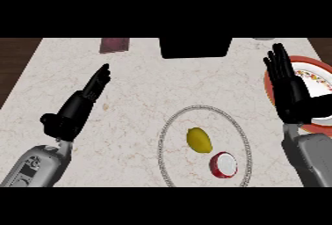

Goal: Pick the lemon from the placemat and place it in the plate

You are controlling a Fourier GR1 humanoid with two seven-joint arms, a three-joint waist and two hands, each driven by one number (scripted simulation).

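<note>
Reaching for the yellow oval lemon point(199, 139) in the middle of the round bead-rimmed placemat point(182, 127), lower your open right hand point(292, 94) from the red-rimmed patterned plate point(316, 81) and curl round it, avoiding the small red-and-white round object point(224, 165) just beside it.

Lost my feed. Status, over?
Left hand, right hand open, empty. Lemon on placemat, untouched. Red-and-white item beside it; right hand partly covers plate.
</note>
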